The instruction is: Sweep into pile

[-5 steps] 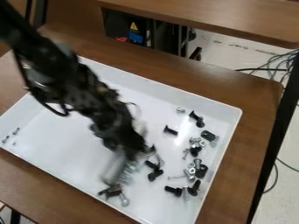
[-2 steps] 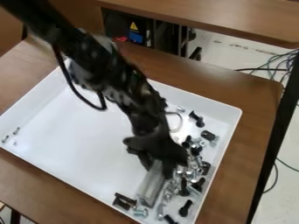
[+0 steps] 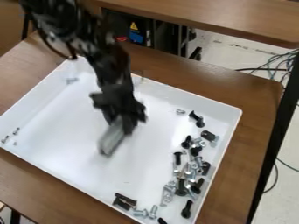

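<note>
One gray block [image 3: 112, 141] is clasped by one black gripper [image 3: 125, 124] over one white tray [image 3: 64, 144], where more than a dozen bolts [image 3: 186, 209] are clustered toward the right and two small screws [image 3: 15, 131] are seen at left.

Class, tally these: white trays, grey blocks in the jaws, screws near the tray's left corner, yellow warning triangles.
White tray: 1
Grey block in the jaws: 1
Screws near the tray's left corner: 2
Yellow warning triangle: 1
Total: 5
</note>
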Tool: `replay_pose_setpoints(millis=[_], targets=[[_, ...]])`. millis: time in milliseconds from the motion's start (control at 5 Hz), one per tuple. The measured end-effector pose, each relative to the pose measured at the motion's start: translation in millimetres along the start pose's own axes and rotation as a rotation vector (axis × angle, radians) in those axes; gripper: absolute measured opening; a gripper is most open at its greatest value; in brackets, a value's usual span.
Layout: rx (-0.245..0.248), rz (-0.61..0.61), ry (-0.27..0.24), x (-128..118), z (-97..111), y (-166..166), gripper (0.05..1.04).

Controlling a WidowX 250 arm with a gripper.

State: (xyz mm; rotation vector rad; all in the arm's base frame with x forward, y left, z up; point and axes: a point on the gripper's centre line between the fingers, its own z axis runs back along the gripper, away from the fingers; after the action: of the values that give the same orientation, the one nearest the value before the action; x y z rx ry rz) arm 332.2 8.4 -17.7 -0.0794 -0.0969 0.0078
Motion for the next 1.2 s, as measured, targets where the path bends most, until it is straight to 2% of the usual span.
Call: replay_pose_setpoints(millis=[200, 400, 600, 800, 1000, 1200], targets=[[-0.033, -0.116, 0.083, 9.3, -11.1, 51.3, 0.358], [-0.045, -0.235, 0.19, 11.4, -13.6, 87.0, 0.358], [-0.07, -0.293, 0.203, -4.6, -16.2, 114.3, 0.358], [-0.04, -0.371, 0.253, -17.5, -15.3, 131.7, 0.358], [-0.04, -0.492, 0.219, -32.1, -16.9, 139.4, 0.358], [-0.016, -0.485, 0.173, -50.4, -12.8, 157.1, 0.358]])
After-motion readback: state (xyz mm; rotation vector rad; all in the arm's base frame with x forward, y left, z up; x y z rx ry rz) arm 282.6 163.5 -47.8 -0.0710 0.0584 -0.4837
